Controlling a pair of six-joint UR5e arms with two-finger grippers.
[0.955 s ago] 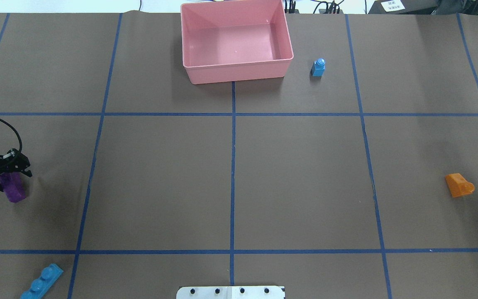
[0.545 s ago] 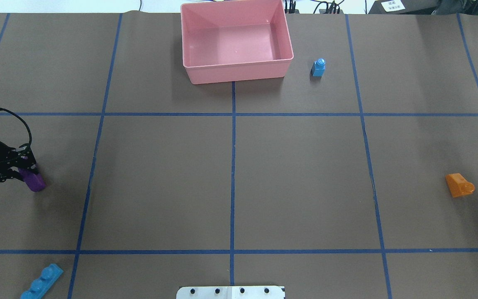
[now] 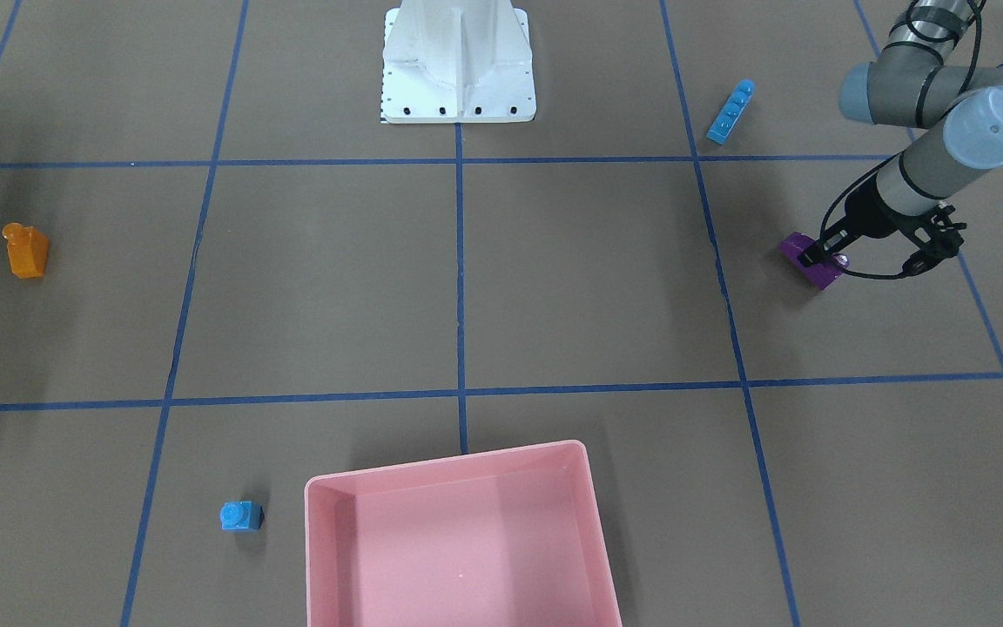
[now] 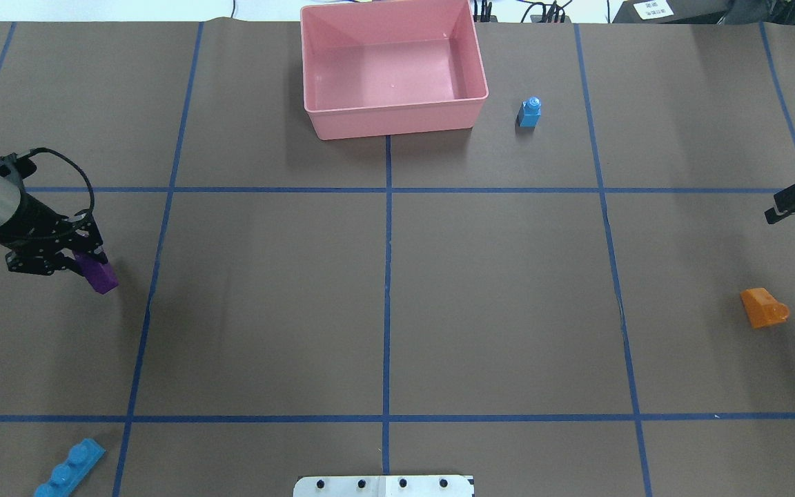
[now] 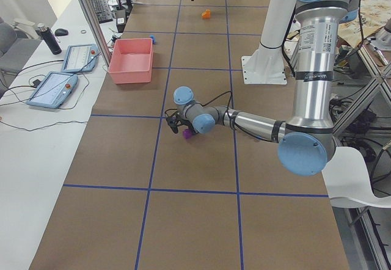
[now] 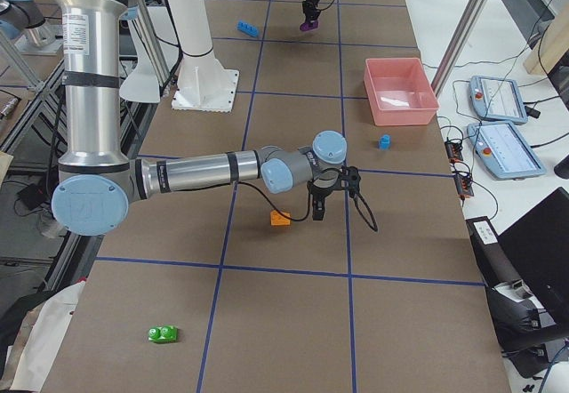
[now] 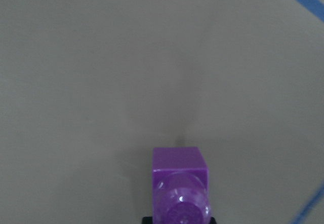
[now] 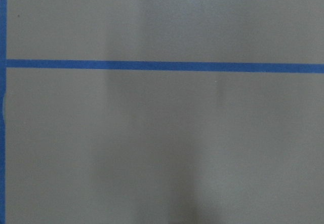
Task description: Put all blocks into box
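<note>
Purple block [image 4: 99,276] clamped between left jaws, protruding past their tips, right jaws apart, empty, orange block [image 4: 763,308] nearby untouched

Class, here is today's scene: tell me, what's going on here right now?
The left gripper is shut on the purple block, well away from the pink box, which has no blocks in it yet. The right gripper is empty, near the orange block. The small blue block sits beside the box; the long blue block and green block lie on the table.
</note>
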